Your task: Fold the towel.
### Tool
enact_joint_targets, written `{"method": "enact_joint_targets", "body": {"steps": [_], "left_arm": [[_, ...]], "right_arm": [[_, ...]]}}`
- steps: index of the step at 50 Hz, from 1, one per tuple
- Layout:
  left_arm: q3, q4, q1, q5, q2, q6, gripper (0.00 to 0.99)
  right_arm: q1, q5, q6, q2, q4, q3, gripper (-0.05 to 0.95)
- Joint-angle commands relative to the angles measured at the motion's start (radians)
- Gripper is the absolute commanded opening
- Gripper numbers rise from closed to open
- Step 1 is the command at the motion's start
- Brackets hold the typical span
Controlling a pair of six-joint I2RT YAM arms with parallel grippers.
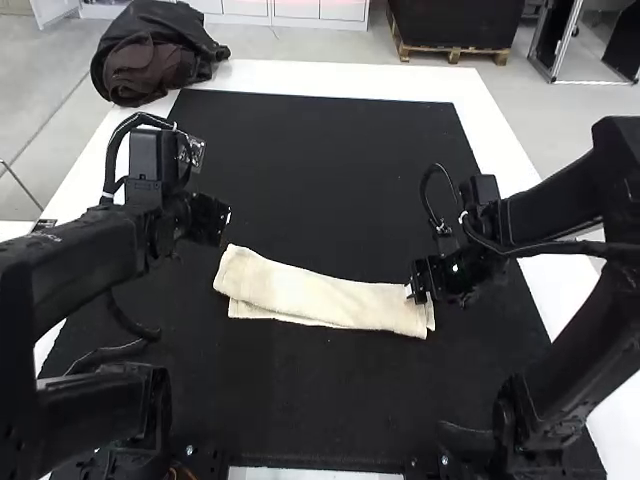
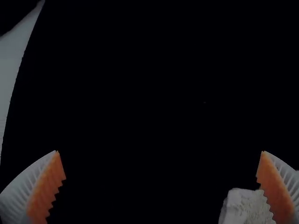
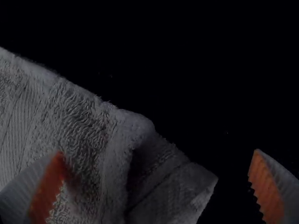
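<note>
The cream towel (image 1: 325, 296) lies folded into a long narrow strip across the mat, its layers slightly offset at both ends. My left gripper (image 1: 222, 222) is just beyond the strip's left end, and my right gripper (image 1: 418, 282) is at its right end. In the left wrist view, my left gripper (image 2: 161, 161) stands wide open, with a bit of towel (image 2: 246, 207) beside one finger. The right wrist view has my right gripper (image 3: 159, 158) wide open over the towel's end (image 3: 79, 126), where a lower layer's corner sticks out.
A black mat (image 1: 330, 150) covers most of the white table (image 1: 320, 75). A dark jacket or bag (image 1: 150, 55) rests at the far left corner. Both arms reach in from the sides.
</note>
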Motion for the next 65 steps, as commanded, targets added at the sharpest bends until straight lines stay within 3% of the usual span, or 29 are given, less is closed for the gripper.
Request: {"method": "enact_joint_targets", "body": {"steps": [1, 18, 20, 24, 29, 30, 32, 43, 65], "left_arm": [[0.029, 0.003, 0.006, -0.007, -0.019, -0.006, 0.957], [0.029, 0.000, 0.006, -0.005, -0.034, -0.005, 0.957], [0.028, 0.000, 0.006, -0.005, -0.039, -0.006, 0.957], [0.025, 0.000, 0.006, -0.005, -0.045, -0.006, 0.957], [0.022, 0.000, 0.007, -0.004, -0.048, -0.006, 0.957], [0.022, 0.000, 0.006, -0.002, -0.048, -0.005, 0.957], [0.020, -0.001, 0.006, 0.001, -0.047, -0.005, 0.957], [0.018, 0.000, 0.009, 0.001, -0.048, -0.005, 0.956], [0.000, 0.000, 0.009, -0.001, -0.048, -0.006, 0.951]], "right_arm": [[0.013, 0.019, 0.008, 0.017, 0.016, -0.018, 0.90], [0.013, 0.019, 0.008, 0.046, 0.039, -0.029, 0.87], [0.013, 0.019, 0.007, 0.049, 0.041, -0.031, 0.78], [0.013, 0.019, -0.004, 0.050, 0.050, -0.034, 0.32], [0.015, 0.018, -0.013, 0.050, 0.050, -0.034, 0.25], [0.015, 0.018, -0.011, 0.050, 0.050, -0.032, 0.20], [0.015, 0.015, -0.007, 0.052, 0.051, -0.028, -0.02], [0.012, 0.016, -0.021, 0.044, 0.044, -0.012, -0.02], [-0.011, -0.059, 0.055, -0.137, -0.147, 0.086, -0.02]]}}
